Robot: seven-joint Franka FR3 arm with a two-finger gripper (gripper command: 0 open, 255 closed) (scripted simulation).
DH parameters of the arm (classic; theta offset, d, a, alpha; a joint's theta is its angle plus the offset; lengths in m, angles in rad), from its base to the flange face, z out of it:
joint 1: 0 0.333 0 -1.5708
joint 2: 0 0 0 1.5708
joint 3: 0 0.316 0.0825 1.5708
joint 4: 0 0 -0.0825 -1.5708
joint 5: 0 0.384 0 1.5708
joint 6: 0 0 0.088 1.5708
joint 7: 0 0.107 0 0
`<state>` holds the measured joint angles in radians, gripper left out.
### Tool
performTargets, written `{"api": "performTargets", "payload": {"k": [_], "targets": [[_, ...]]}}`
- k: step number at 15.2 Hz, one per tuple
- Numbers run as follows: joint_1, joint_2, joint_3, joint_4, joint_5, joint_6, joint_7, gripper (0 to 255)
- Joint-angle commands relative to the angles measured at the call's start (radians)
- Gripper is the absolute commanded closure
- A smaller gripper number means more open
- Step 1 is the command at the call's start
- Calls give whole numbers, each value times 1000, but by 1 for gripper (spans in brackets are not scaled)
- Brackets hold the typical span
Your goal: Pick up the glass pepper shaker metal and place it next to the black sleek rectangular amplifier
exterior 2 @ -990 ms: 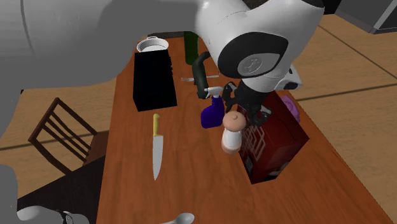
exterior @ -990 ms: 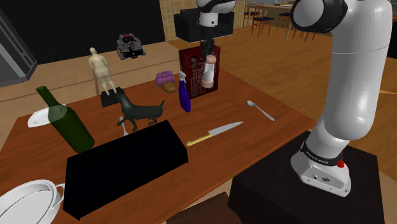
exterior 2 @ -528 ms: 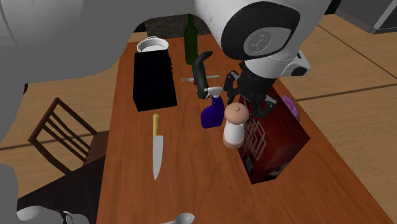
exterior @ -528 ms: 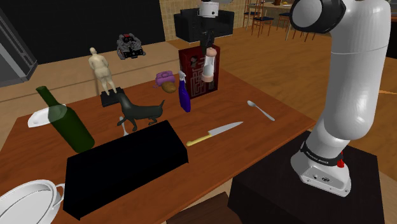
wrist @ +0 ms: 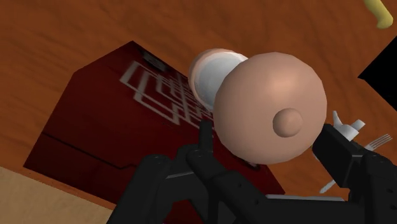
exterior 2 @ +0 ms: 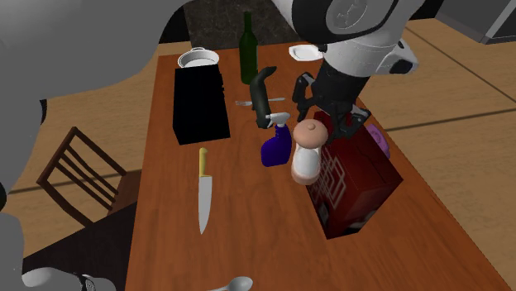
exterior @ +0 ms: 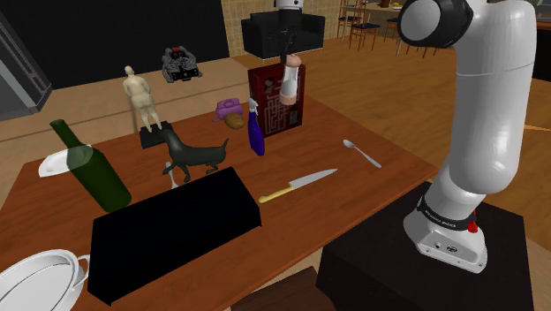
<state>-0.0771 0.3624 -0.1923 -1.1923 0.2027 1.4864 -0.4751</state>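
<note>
Above the desk's [exterior: 380, 190] far edge, beside the red box [exterior: 265, 99], the hand [exterior: 289, 56] pinches the pepper shaker [exterior: 289, 82] near its top. Carry it high over the clutter, upright, toward the black amplifier [exterior: 168, 231] by the opposite edge.

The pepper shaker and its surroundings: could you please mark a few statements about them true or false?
1. The gripper is shut on the pepper shaker, above the table. True.
2. The knife lies on top of the black amplifier. False: it lies on the table beside it, not touching.
3. A dark red patterned box stands close to the shaker. True.
4. The shaker touches the amplifier. False: it hangs well away, by the box.
</note>
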Motion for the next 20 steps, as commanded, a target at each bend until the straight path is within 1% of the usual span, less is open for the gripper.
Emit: {"api": "performTargets", "payload": {"k": [1,5,9,11,14,15,16,18,20], "targets": [[-4,11,0,44,2,-33,3,255],[-15,44,1,149,10,-106,11,255],[-31,92,3,283,21,-190,22,255],[-42,128,5,370,30,-241,29,255],[-66,202,12,535,46,-330,44,255],[-29,113,8,385,29,-268,49,255],[0,51,6,285,17,-228,60,255],[48,-46,9,136,-2,-171,90,255],[87,-125,21,22,-19,-129,125,255]]}}
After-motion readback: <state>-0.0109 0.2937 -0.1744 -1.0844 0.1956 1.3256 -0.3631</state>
